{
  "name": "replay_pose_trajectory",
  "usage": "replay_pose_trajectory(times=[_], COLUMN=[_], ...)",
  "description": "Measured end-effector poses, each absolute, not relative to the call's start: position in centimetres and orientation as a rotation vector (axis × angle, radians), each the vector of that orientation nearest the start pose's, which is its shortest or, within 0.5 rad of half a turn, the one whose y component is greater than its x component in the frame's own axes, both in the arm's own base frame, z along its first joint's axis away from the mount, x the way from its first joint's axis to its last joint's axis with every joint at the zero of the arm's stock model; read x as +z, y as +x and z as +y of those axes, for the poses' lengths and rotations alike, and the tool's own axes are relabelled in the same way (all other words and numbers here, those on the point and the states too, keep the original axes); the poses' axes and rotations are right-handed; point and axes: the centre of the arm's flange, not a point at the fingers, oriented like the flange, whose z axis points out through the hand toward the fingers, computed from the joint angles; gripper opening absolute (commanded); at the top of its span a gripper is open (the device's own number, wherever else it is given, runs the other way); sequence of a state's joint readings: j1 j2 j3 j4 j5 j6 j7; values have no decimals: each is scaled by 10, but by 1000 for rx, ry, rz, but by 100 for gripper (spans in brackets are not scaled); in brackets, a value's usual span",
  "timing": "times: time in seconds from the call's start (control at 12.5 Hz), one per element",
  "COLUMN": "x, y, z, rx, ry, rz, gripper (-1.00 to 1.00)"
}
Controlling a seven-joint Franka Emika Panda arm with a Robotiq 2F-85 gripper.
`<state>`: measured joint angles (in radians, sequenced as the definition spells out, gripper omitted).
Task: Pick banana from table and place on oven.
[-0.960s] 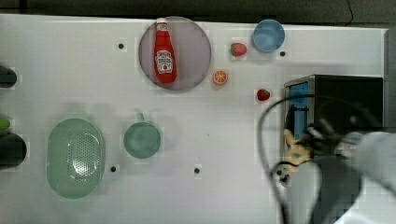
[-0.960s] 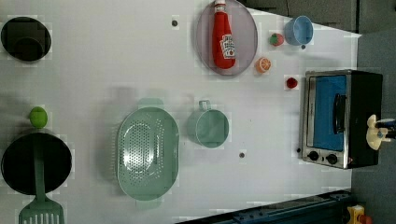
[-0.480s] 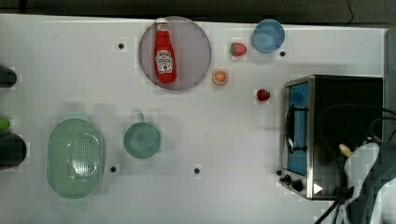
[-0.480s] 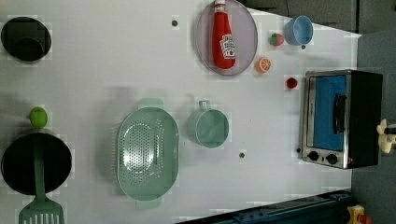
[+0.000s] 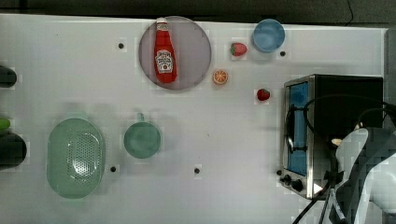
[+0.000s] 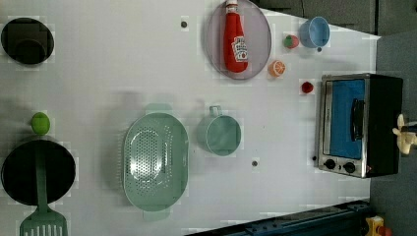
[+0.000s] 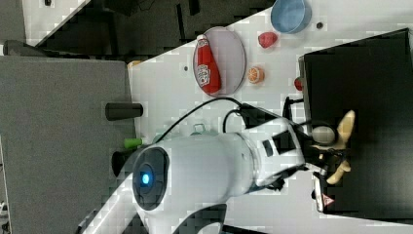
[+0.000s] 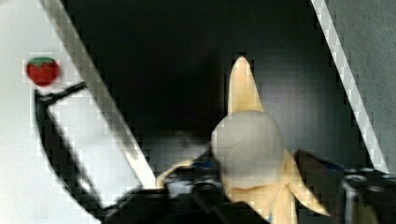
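One banana (image 7: 345, 130) in end effector (image 7: 327, 146) above oven (image 7: 370, 97), half hidden.

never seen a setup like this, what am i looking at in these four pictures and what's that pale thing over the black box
It is one robot arm, white and jointed, filmed at the same moment by four cameras. Three stand off the arm and look at a white table; the fourth sits on the wrist and looks along the end effector.

The black box is a toaster oven with a blue glass door. The pale thing is a banana, held in the end effector above the oven's black top; in the wrist view it is the cream shape in front of the dark surface.

Also on the table: a ketchup bottle lying on a grey plate, a blue bowl, two strawberries, an orange slice, a green cup and a green colander.
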<state>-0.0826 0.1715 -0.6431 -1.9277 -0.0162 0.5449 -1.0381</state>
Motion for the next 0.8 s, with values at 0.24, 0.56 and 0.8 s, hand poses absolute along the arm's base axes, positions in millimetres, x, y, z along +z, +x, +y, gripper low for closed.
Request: replay_pose_trajectory(times=[0.24,0.56,0.8], x=[428,464,519], y=[467,474,463], z=[-376,-357,-325], rx=[-6,-48,77], ry=[-3184,-3169,-3090], rz=[689,636,649], gripper=[100,100,100])
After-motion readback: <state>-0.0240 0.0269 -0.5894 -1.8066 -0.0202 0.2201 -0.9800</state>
